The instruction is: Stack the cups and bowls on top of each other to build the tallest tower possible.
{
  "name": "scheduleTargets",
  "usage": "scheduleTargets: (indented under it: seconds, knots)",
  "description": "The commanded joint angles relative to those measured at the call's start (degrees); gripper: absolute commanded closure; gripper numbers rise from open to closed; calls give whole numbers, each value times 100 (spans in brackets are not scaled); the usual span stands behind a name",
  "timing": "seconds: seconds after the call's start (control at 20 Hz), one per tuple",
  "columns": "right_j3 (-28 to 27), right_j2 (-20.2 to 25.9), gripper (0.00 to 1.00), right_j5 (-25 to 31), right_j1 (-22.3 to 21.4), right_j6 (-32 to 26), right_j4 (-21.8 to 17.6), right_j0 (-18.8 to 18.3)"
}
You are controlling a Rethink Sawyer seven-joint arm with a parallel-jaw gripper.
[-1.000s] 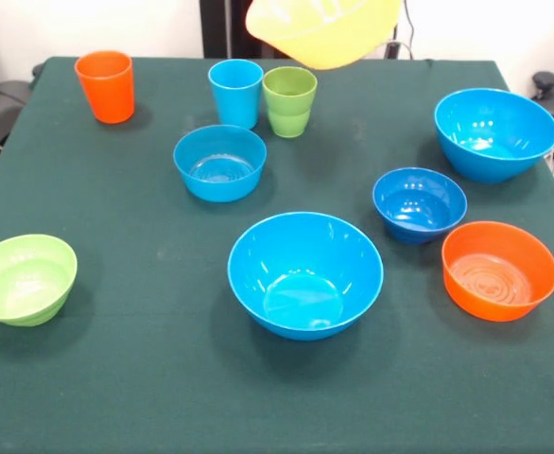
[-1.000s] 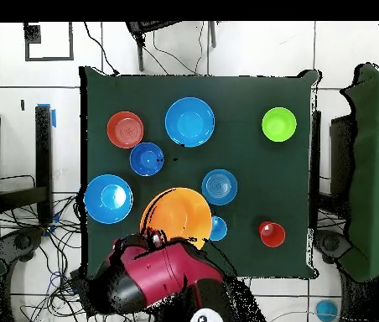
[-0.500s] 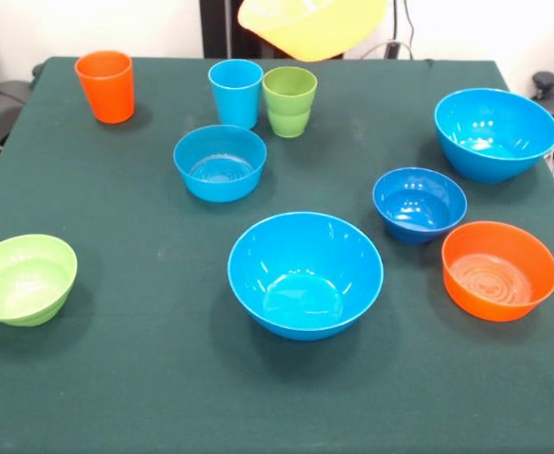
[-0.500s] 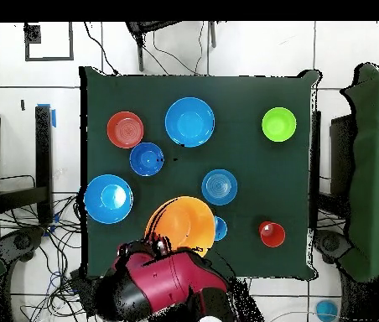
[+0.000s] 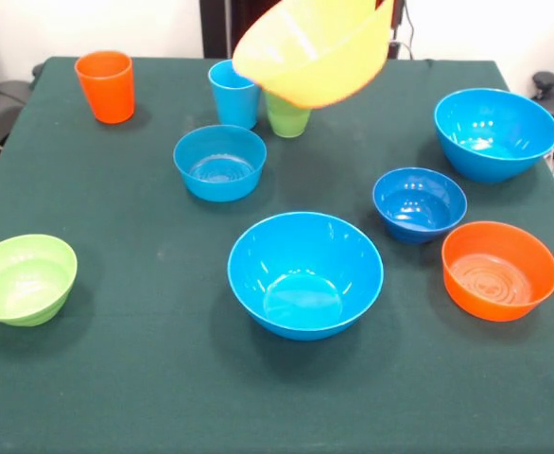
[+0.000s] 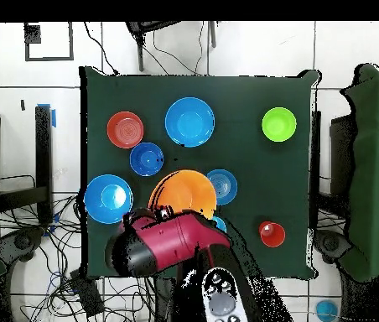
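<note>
Overhead, the arm (image 6: 172, 247) hides the tool; the tilted yellow-orange bowl (image 5: 313, 49) masks its grip.

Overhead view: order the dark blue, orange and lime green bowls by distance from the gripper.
From the gripper holding the yellow-orange bowl:
1. Dark blue bowl, just above.
2. Orange bowl, upper left.
3. Lime green bowl, far upper right.

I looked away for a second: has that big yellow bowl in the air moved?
Yes. The yellow bowl has come lower and forward, now hiding most of the green cup behind it.
</note>
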Motion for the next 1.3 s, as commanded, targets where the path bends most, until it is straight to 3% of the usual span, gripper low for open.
scheduleTargets:
  seconds: [0.05, 0.8, 1.3]
  knots:
    - [-1523, 242, 100, 756, 1158, -131, -72, 26]
    - [-2561, 86, 100, 831, 1929, -327, -384, 243]
    - [-3010, 178, 100, 1022, 2109, -601, -365, 199]
